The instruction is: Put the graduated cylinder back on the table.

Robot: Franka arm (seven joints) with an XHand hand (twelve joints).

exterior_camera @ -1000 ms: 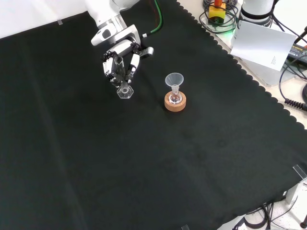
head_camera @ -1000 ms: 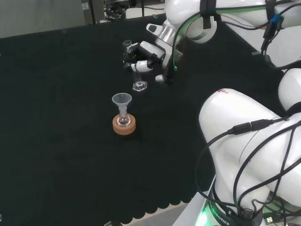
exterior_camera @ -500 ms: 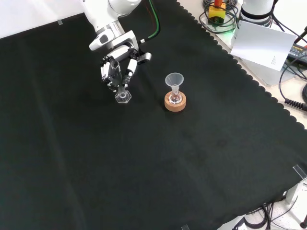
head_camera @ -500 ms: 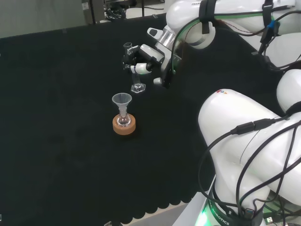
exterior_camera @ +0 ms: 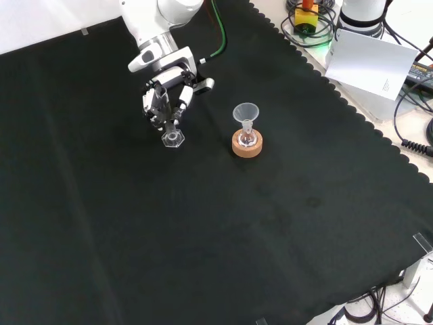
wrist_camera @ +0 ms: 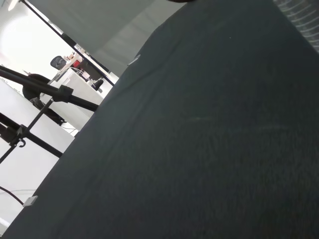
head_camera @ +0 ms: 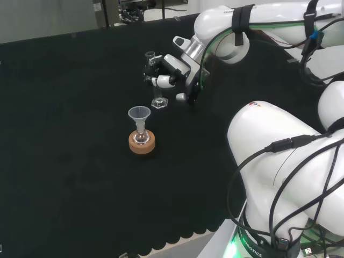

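Graduated cylinder (head_camera: pixel 156 80) now sitting lower than a second ago, upper centre of head view, base seeming to touch bench (head_camera: pixel 64 134). Hand (head_camera: pixel 167 72) still curling around its tube. Placing looking nearly done; releasing is remaining.

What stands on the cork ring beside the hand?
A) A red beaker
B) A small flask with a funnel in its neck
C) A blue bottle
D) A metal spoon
B: in the head view, the cork ring carries a small clear flask with a funnel in its neck, near the hand.
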